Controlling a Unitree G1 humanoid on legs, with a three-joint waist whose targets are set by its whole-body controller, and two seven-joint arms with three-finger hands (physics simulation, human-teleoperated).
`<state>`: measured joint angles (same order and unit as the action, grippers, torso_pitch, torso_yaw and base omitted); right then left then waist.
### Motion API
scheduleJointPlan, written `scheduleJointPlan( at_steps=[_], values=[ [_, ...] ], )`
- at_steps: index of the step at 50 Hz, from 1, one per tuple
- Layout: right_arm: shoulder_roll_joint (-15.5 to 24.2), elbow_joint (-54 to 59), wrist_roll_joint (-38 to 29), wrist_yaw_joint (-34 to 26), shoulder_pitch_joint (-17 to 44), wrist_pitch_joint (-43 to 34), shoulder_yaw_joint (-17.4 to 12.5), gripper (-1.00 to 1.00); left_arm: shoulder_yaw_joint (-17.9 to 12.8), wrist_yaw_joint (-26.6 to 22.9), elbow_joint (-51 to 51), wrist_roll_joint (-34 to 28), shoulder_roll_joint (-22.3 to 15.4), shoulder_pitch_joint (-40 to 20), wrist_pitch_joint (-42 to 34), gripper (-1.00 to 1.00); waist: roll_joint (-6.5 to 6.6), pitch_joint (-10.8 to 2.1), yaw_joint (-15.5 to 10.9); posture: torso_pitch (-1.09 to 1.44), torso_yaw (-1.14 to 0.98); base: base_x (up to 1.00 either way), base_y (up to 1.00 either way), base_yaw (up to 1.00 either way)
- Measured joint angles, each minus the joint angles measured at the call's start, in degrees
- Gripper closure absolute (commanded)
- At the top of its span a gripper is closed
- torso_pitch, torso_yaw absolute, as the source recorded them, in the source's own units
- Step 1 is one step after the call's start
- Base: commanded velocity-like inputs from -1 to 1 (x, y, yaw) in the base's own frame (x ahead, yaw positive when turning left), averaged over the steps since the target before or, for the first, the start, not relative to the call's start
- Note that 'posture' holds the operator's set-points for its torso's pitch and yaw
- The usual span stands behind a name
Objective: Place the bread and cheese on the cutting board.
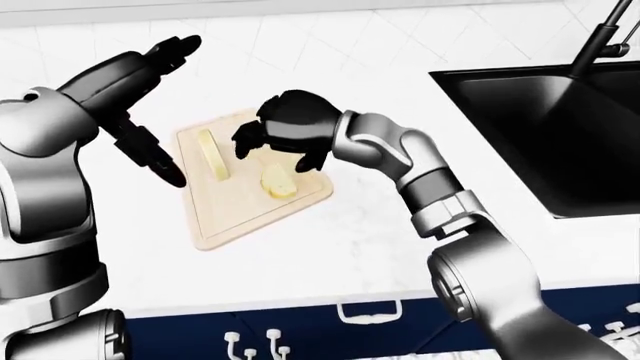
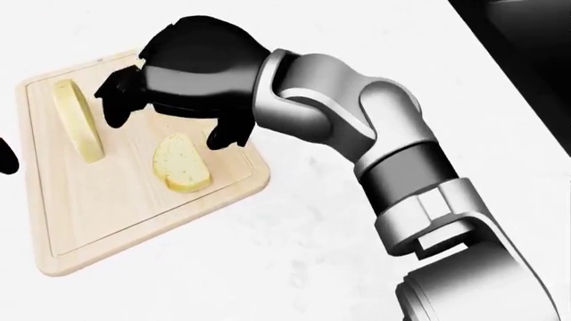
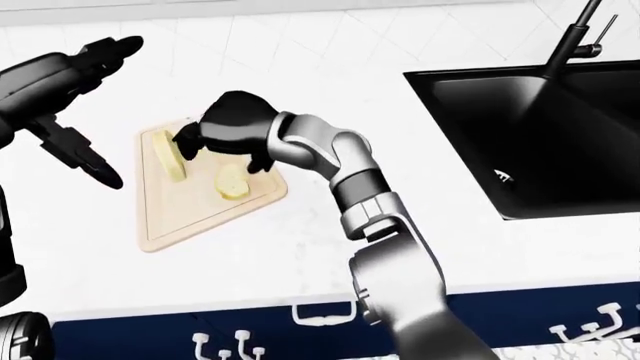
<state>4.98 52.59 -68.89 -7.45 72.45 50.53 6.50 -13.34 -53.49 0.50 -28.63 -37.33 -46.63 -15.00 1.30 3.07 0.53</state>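
Note:
A wooden cutting board (image 2: 134, 221) lies on the white counter at the left of the head view. A pale yellow cheese slice (image 2: 75, 120) stands on edge near the board's upper left. A bread slice (image 2: 181, 162) lies flat on the board to its right, free of any finger. My right hand (image 2: 169, 128) hovers open just above the bread, its black fingers (image 2: 227, 134) spread on either side without touching it. My left hand (image 1: 155, 156) hangs in the air off the board's left edge, fingers stretched out and holding nothing.
A black sink (image 1: 560, 127) with a dark faucet (image 1: 600, 41) fills the right of the eye views. White tiled wall runs along the top. The counter's near edge sits above blue cabinet fronts (image 1: 300, 330) with white handles.

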Motion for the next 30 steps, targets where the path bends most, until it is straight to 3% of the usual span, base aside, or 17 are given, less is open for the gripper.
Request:
scheduleJointPlan(
  at_steps=[4, 10, 15, 18, 20, 21, 23, 27, 30],
  values=[
    [-0.03, -0.25, -0.13, 0.11, -0.2, 0.09, -0.03, -0.58, 0.07, -0.1, -0.05, 0.05, 0.01, -0.14, -0.12, -1.0, -0.02, -0.02, 0.01, 0.0, 0.0, 0.0, 0.0, 0.0],
    [0.28, -0.16, -0.36, 0.16, -0.25, 0.4, -0.11, -0.38, -0.02, -0.15, -0.11, 0.05, -0.1, -0.34, -0.33, -1.0, -0.08, 0.01, -0.04, 0.0, 0.0, 0.0, 0.0, 0.0],
    [0.4, -4.46, 1.73, -2.92, -1.81, -0.12, -1.66, -0.48, -0.92, -0.48, -4.64, 0.41, 1.03, 0.83, -2.81, -1.0, -0.23, 0.13, -0.03, 0.0, 0.0, 0.0, 0.0, 0.0],
    [0.43, -14.26, 8.32, -10.13, -5.13, -2.48, -4.1, -0.43, -1.05, -1.48, -14.0, 1.19, 2.88, 3.02, -6.91, -1.0, -0.52, 0.54, -0.16, 0.0, 0.0, 0.0, 0.0, 0.0],
    [0.62, -23.37, 15.21, -16.53, -7.5, -6.4, -5.76, -0.56, -0.48, -2.78, -19.91, 1.9, 3.68, 3.16, -10.25, -1.0, -0.85, 0.87, -0.22, 0.0, 0.0, 0.0, 0.0, 0.0],
    [0.99, -27.49, 18.44, -19.01, -8.24, -8.65, -6.16, -0.8, -0.22, -3.33, -22.29, 2.21, 3.98, 2.95, -11.93, -1.0, -0.95, 0.92, -0.21, 0.0, 0.0, 0.0, 0.0, 0.0],
    [1.85, -36.17, 24.65, -23.46, -9.83, -14.31, -7.13, -0.8, 0.11, -4.16, -27.92, 2.44, 5.15, 3.15, -15.84, -1.0, -1.03, 0.81, -0.24, 0.0, 0.0, 0.0, 0.0, 0.0],
    [5.18, -52.71, 33.5, -28.53, -13.29, -26.28, -9.27, -0.99, 2.14, -4.95, -38.15, 2.49, 8.45, 3.78, -23.23, -1.0, -1.3, 0.58, -0.42, 0.0, 0.0, 0.0, 0.0, 0.0],
    [6.6, -65.33, 37.17, -31.56, -15.54, -36.07, -10.19, -1.0, 2.81, -5.78, -42.17, 2.48, 8.74, 2.94, -28.26, -1.0, -1.38, 0.83, -0.33, 0.0, 0.0, 0.0, 0.0, 0.0]
  ],
)
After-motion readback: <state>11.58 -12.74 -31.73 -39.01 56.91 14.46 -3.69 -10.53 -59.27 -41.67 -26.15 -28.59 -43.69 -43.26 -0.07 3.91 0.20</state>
